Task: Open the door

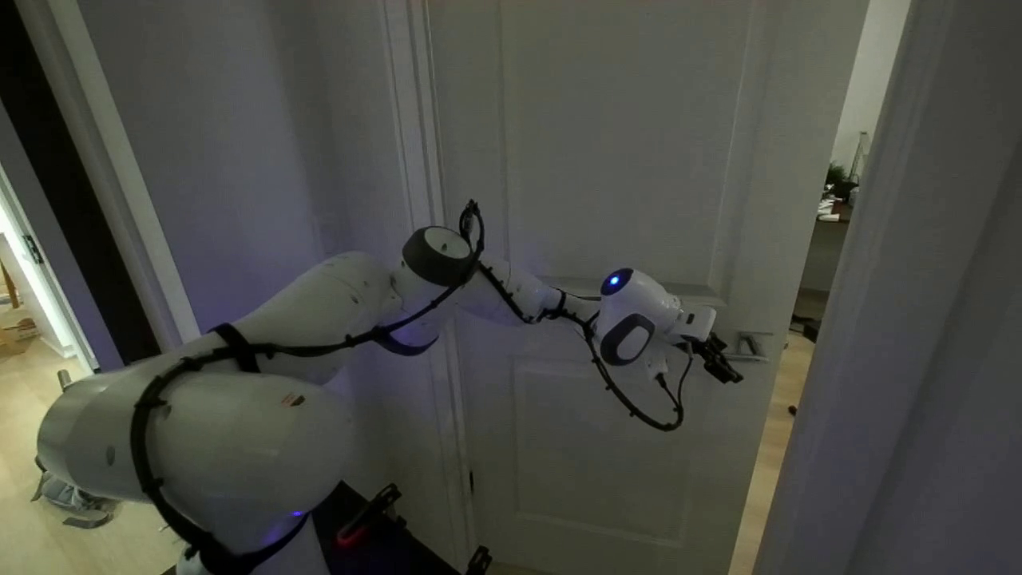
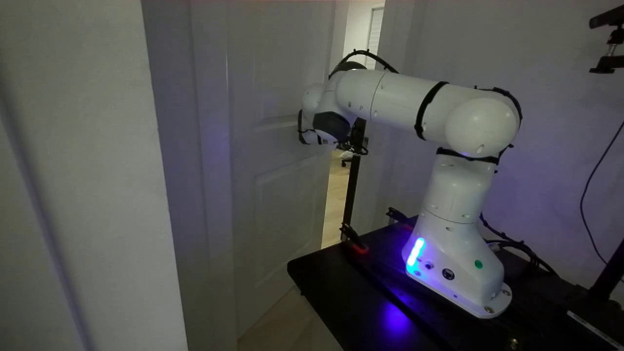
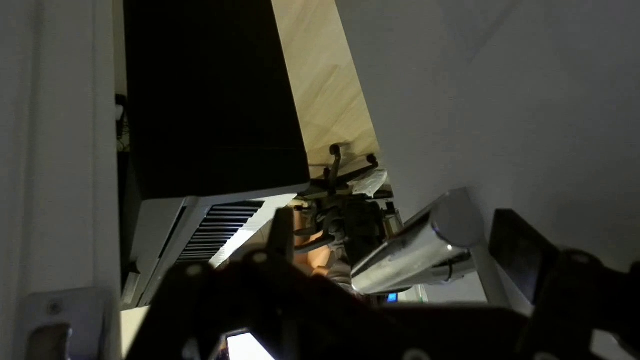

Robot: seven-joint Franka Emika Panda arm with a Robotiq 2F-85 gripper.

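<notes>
The white panelled door (image 1: 631,160) stands ajar in both exterior views, with a narrow gap along its handle side. A silver lever handle (image 1: 748,358) sticks out near that edge. My gripper (image 1: 722,367) is right beside the handle, angled downward. In the wrist view the gripper (image 3: 392,240) is open, one dark finger (image 3: 522,255) close to the door face (image 3: 500,100) and the other (image 3: 281,235) over the gap. The shiny lever (image 3: 410,260) shows between the fingers, not clamped; whether anything touches it I cannot tell. In an exterior view the arm mostly hides the gripper.
The door frame (image 3: 65,175) bears a metal strike plate (image 3: 55,320) across the gap. Beyond the opening are a large black panel (image 3: 210,100), piano-like keys (image 3: 220,232) and a wheeled chair base (image 3: 335,175). A black pole (image 2: 351,195) rises by the black table (image 2: 331,287).
</notes>
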